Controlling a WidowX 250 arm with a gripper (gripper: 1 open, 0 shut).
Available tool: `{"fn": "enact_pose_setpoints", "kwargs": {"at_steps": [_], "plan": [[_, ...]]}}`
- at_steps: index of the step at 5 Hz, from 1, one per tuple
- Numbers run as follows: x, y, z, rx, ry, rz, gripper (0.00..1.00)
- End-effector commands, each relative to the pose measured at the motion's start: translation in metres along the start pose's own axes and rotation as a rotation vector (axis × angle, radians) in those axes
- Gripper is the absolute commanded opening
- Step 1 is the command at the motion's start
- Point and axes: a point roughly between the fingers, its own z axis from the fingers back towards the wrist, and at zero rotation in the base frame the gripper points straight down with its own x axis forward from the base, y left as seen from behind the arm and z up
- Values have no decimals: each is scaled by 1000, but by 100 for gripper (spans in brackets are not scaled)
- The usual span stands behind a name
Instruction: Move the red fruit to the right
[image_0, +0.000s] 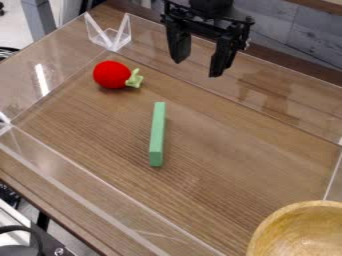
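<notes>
Wooden table (254, 130) inside clear walls, tan bowl (305, 232) at near right corner. Black gripper (198, 58) hangs at the back, jaws spread, holding nothing. Green bar (158, 134) mid-table. Red fruit (115, 75) sits back left, apart from the gripper.

The worktop (254, 130) is glossy wood-grain laminate, walled by clear acrylic panels (107, 35). The red fruit (112, 74) looks like fuzzy fabric, the bowl (301, 232) pale wood.

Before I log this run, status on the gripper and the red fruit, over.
Gripper open, empty, raised right of the fruit. Red fruit on the wood table, far left, untouched. Green bar lies nearer the camera, not in the rightward path.
</notes>
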Motion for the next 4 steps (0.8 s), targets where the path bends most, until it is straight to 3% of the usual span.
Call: {"fn": "enact_pose_setpoints", "kwargs": {"at_steps": [1,4], "plan": [[-2,12,-5,-4,11,1,100],[-15,115,-15,5,-37,-17,100]]}}
